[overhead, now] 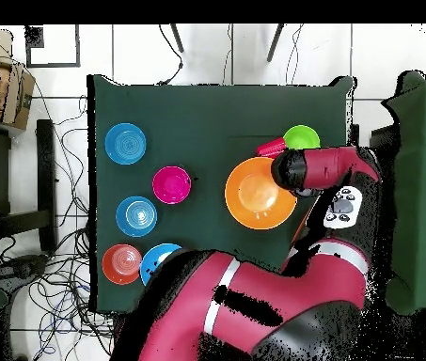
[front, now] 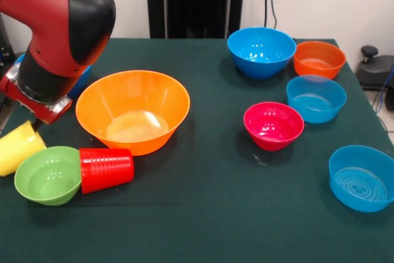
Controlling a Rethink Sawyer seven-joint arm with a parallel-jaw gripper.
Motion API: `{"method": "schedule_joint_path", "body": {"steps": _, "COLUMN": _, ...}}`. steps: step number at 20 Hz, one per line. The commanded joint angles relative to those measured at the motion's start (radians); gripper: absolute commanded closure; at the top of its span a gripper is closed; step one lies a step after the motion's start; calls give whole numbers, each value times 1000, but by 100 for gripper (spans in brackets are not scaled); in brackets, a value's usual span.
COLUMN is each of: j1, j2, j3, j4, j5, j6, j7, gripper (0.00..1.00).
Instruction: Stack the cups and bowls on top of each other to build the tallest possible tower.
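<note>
Green bowl (front: 48,175) sits closest to the camera, near the front edge of the table (front: 209,214), with the red cup (front: 106,169) lying on its side right against it. Yellow cup (front: 18,146) is tipped over too, just below the pincer end of the arm (front: 55,35), touching or nearly touching the green bowl.

Can't actually see the pincer itself; the arm's bulk hides it in both views, so no telling if it's spread or pinching anything. It seems to be down around the yellow cup.

Big bowl (front: 133,111), the tower base, sits right beside the pincer end and it's empty. So I'd say nothing is stacked yet, basically the whole job is left.

Going outward: a blue bowl (front: 80,81) is mostly hidden behind the arm. Everything else is well away across the table: pink bowl (front: 273,125) about mid-table, deep blue bowl (front: 261,51) and orange bowl (front: 319,58) toward the back, and the two pale blue bowls (front: 316,98) down that far side, one of them (front: 362,178) sitting close to the table edge.

Room-wise, the middle of the table is wide open, so carrying stuff to the big bowl looks easy. The tight spot is where the arm is now: two cups and the green bowl crammed together near the corner, and the yellow cup could probably roll off that side if nudged.
</note>
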Motion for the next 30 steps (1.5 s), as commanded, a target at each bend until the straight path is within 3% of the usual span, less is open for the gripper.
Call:
{"method": "schedule_joint_path", "body": {"steps": 1, "j1": -18, "j2": -8, "j3": 98, "j4": -76, "j5": -51, "j6": -21, "j7": -149, "gripper": 0}}
{"method": "schedule_joint_path", "body": {"steps": 14, "j1": -17, "j2": 4, "j3": 97, "j4": -92, "j5": -45, "j6": -11, "j7": -142, "gripper": 0}}
{"method": "schedule_joint_path", "body": {"steps": 21, "j1": -17, "j2": 0, "j3": 93, "j4": -77, "j5": -25, "j6": -45, "j7": -66, "gripper": 0}}
{"method": "schedule_joint_path", "body": {"steps": 22, "j1": -18, "j2": -1, "j3": 93, "j4": -73, "j5": -20, "j6": -51, "j7": -53, "gripper": 100}}
{"method": "schedule_joint_path", "body": {"steps": 30, "j1": -15, "j2": -2, "j3": 86, "j4": -64, "j5": -11, "j6": -59, "j7": -15, "gripper": 100}}
